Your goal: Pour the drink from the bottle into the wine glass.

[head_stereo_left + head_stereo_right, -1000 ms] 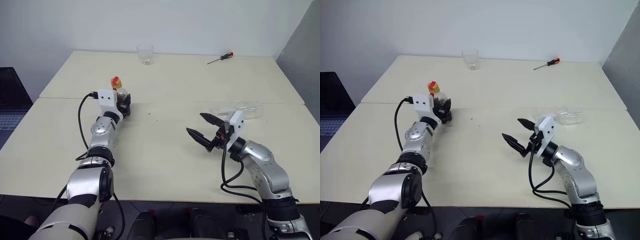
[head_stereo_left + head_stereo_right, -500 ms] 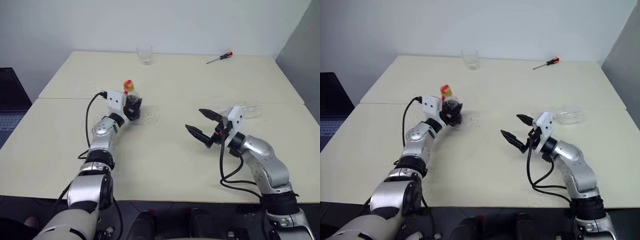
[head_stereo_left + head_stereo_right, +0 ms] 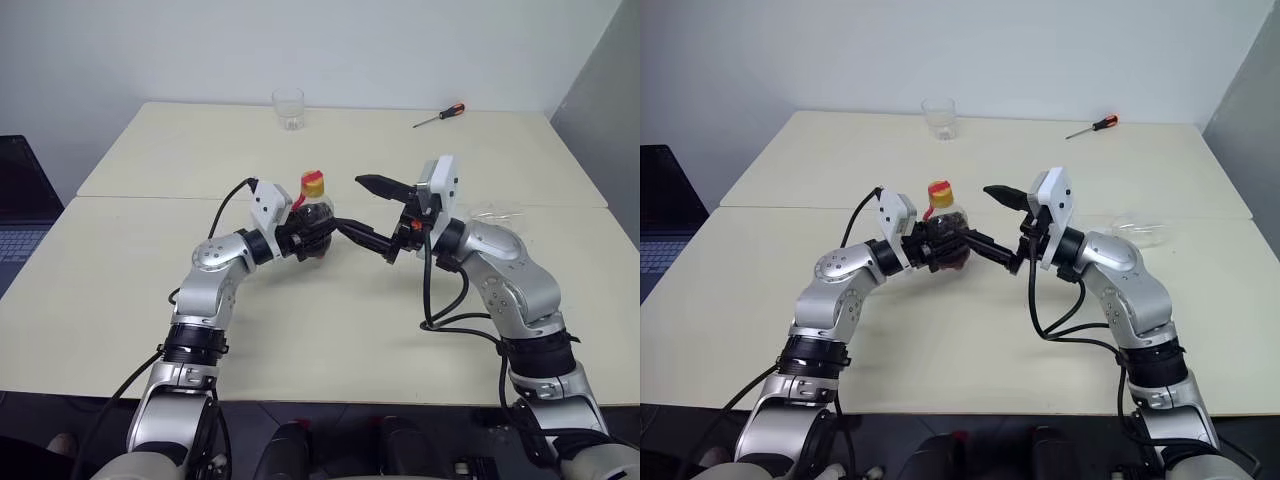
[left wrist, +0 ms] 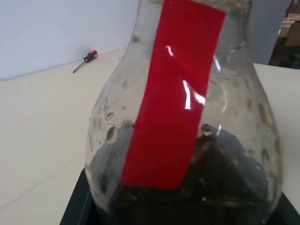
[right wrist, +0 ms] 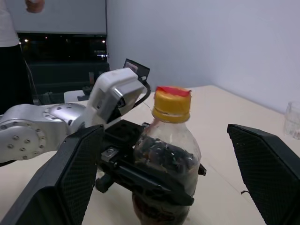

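My left gripper [image 3: 316, 234] is shut on the bottle [image 3: 313, 215], holding its rounded body upright over the middle of the table. The bottle has a yellow cap [image 3: 940, 190] and a red strip [image 4: 173, 89], and the dark drink [image 4: 225, 180] sits low in it. My right gripper [image 3: 366, 210] is open just right of the bottle. In the right wrist view its two fingers [image 5: 70, 178] appear on either side of the bottle [image 5: 166, 164] without touching it. The wine glass [image 3: 1140, 228] lies on its side on the table behind my right forearm, partly hidden.
A short clear tumbler [image 3: 289, 108] stands at the table's [image 3: 120, 300] far edge, and a red-handled screwdriver [image 3: 441, 116] lies at the far right. A laptop [image 3: 15, 200] sits off the table's left side. A person [image 5: 9, 23] stands in the background.
My left arm has swung the bottle from the left of the table to the middle. My right gripper has risen and moved left, and its open fingers now point at the bottle.
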`<state>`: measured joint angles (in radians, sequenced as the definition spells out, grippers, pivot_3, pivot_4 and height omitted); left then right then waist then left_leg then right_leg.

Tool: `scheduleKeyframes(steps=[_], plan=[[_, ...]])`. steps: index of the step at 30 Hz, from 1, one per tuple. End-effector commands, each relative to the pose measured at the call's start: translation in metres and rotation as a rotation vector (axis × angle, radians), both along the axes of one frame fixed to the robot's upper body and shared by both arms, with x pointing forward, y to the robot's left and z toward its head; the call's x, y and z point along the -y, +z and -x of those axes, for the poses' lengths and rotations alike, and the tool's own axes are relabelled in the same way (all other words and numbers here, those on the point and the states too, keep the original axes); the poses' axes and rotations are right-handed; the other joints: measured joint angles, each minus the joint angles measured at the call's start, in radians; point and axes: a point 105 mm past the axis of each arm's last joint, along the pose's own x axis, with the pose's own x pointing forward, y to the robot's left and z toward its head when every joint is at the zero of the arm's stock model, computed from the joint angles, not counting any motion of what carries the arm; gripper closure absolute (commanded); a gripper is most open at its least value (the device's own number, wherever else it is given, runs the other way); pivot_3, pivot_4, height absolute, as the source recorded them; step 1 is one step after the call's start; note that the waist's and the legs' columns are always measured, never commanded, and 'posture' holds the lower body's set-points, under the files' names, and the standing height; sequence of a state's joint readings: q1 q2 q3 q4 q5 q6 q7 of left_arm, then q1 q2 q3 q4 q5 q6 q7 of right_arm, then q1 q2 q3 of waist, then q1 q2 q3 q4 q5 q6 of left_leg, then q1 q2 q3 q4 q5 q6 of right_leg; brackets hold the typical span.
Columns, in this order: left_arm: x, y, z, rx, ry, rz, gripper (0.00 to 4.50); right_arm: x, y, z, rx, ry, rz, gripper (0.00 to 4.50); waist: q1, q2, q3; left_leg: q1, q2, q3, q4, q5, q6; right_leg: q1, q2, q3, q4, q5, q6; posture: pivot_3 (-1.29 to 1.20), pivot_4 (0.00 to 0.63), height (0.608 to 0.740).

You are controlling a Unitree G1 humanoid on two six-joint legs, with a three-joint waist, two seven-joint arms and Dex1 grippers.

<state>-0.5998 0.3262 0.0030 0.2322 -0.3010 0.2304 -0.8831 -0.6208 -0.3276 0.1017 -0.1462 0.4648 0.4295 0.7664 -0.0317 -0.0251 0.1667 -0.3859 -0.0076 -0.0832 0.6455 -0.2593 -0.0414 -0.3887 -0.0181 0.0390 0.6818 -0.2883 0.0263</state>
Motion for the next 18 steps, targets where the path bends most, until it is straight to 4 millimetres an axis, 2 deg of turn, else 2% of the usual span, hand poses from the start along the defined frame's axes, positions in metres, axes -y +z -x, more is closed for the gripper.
scheduleKeyframes(steps=[1, 7, 18], plan=[[0.012, 0.019, 0.008, 0.049, -0.055, 0.032, 2.45, -0.005, 0.014, 0.002, 0.014, 0.04, -0.029, 0.0, 0.0, 0.0, 0.0, 0.0, 0.0, 0.0, 0.0, 0.0, 0.0, 0.0, 0.0, 0.0, 0.0, 0.0, 0.0, 0.0, 0.15, 0.74], [0.022, 0.018, 0.014, 0.038, -0.113, 0.022, 2.45, -0.011, 0.02, 0.0, -0.009, 0.073, -0.045, 0.0, 0.0, 0.0, 0.0, 0.0, 0.001, 0.0, 0.0, 0.0, 0.0, 0.0, 0.0, 0.0, 0.0, 0.0, 0.0, 0.0, 0.15, 0.74], [0.025, 0.018, 0.016, 0.037, -0.14, 0.01, 2.45, -0.02, 0.028, -0.004, -0.01, 0.092, -0.062, 0.0, 0.0, 0.0, 0.0, 0.0, 0.001, 0.0, 0.0, 0.0, 0.0, -0.001, -0.001, 0.0, 0.0, 0.0, 0.0, 0.0, 0.15, 0.74]])
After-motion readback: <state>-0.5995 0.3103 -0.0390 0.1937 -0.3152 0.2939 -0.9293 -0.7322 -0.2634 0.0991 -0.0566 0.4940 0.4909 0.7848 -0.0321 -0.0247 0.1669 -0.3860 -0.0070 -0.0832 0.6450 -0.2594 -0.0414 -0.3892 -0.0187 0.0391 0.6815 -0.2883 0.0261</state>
